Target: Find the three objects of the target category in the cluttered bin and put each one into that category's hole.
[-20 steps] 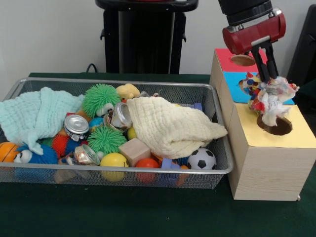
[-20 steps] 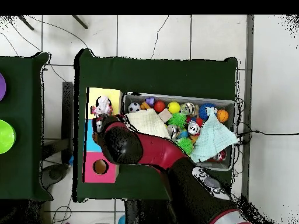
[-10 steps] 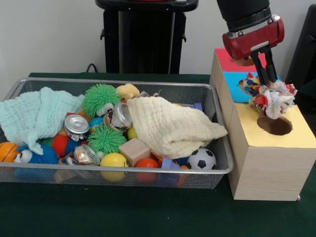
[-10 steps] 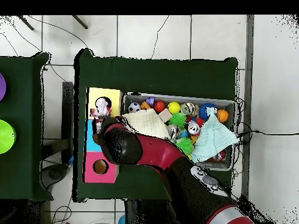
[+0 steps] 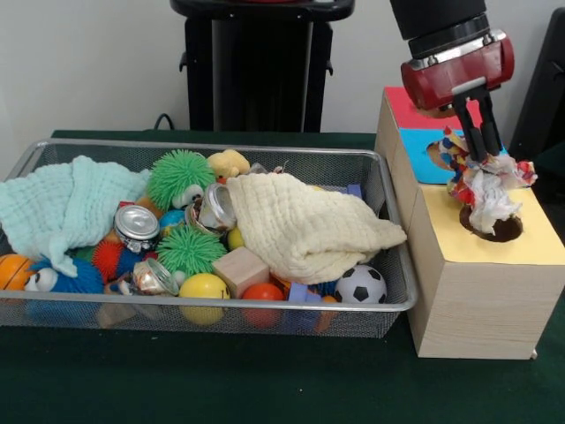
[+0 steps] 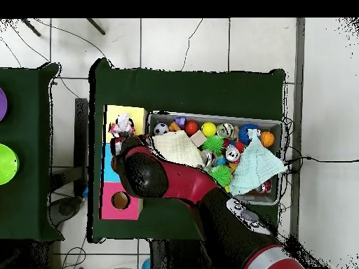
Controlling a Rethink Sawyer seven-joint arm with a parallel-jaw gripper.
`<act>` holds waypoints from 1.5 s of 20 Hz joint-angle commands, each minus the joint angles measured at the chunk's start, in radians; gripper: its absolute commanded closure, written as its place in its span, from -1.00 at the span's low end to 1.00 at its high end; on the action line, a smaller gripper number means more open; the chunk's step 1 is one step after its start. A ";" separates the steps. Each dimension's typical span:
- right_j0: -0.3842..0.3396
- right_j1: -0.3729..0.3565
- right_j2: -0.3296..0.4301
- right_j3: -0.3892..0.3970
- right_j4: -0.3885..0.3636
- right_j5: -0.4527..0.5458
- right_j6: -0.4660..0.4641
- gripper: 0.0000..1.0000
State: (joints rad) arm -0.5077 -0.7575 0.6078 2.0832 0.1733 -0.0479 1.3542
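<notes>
the gripper [image 5: 484, 152] hung over the wooden sorting box [image 5: 481, 283] at the right of the front view, its two dark fingers [image 5: 465, 124] pinching the top of a crumpled white cloth with coloured print [image 5: 485, 190]. the cloth dangled straight down, and its lower end reached into the round hole [image 5: 506, 231] in the box's yellow panel [image 5: 530, 243] (how deep it went could not be told). behind the yellow panel lay a blue panel [image 5: 421, 152] and then a red panel [image 5: 405, 106], each with its own hole. just left of the box stood the wire mesh bin [image 5: 177, 320], touching or nearly touching the box's side. inside it a cream muslin cloth [image 5: 305, 225] was draped over the right half and a pale mint cloth [image 5: 62, 208] lay at the left end. between and around them sat green spiky balls [image 5: 181, 177], a silver can [image 5: 136, 223], a wooden block [image 5: 240, 268], a yellow ball [image 5: 203, 288] and a small soccer ball [image 5: 360, 285]. from overhead, the red arm [image 6: 179, 182] crossed the table to the box [image 6: 125, 161].
</notes>
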 commanded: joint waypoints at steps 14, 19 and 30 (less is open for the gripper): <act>0.048 0.070 -0.049 -0.107 -0.003 -0.123 0.230 1.00; 0.073 0.072 -0.086 -0.114 0.004 -0.119 0.220 1.00; 0.206 0.036 -0.297 -0.173 0.040 -0.126 0.188 1.00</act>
State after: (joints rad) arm -0.3309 -0.7247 0.4404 1.9965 0.1735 -0.1058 1.3542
